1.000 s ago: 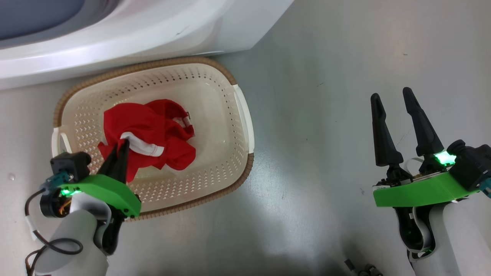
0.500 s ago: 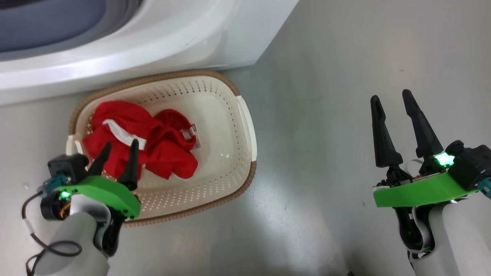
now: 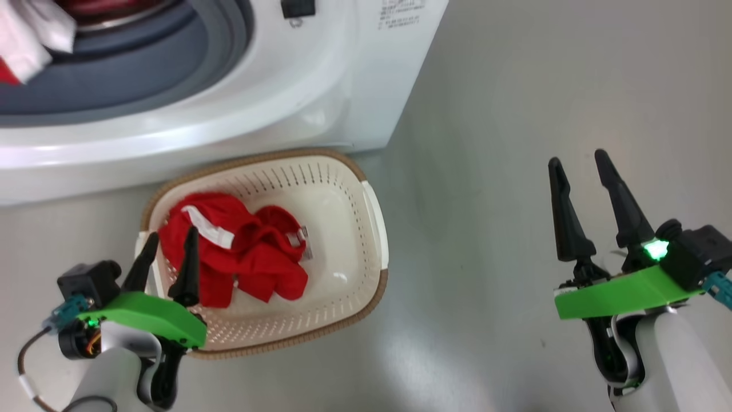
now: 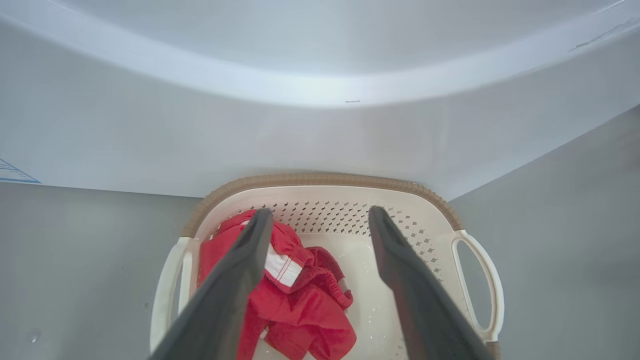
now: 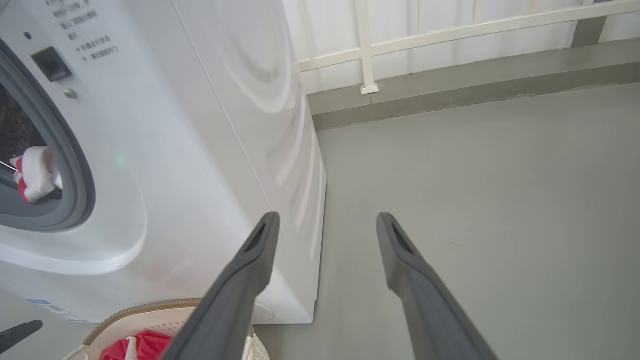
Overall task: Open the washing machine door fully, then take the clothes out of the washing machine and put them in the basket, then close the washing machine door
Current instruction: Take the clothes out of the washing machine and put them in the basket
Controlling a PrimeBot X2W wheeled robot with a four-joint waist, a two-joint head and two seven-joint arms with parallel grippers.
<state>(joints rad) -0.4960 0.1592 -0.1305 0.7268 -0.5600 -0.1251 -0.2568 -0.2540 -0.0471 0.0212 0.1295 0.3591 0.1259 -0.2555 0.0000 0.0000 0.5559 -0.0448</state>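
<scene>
Basket: cream-white perforated plastic basket (image 3: 269,158), rectangular with rounded corners, a brown woven-look rim and white handles, stands on the smooth grey floor (image 3: 514,114) just in front of the washer, its far rim close under the white front panel.
Clothes in basket: crumpled bright red garment (image 3: 251,260) with a white stripe lies on the basket's bottom, bunched toward its left end.
Clothes in drum: red and white fabric (image 3: 28,40) sits bunched at the mouth of the drum, inside the gasket ring.
Washing machine: big white front-loading washing machine (image 3: 320,80). Its round opening stands uncovered, ringed by a grey rubber gasket (image 3: 171,80), with a small black latch socket (image 3: 297,8) on the front panel to the right of the ring.
Left gripper: left gripper (image 3: 172,236) hangs over the basket's left end, its long dark fingers (image 4: 235,285) pointing toward the washer. The jaws are released and spread wide, with nothing clamped between them. In the left wrist view one finger crosses in front of the red garment, and whether it touches the fabric cannot be told.
Right gripper: right gripper (image 3: 577,158) is well to the right of the basket, above bare floor. Its jaws are released, spread and empty.
Background: white metal railing (image 5: 365,50) runs along the wall beyond the washer's side in the right wrist view.
</scene>
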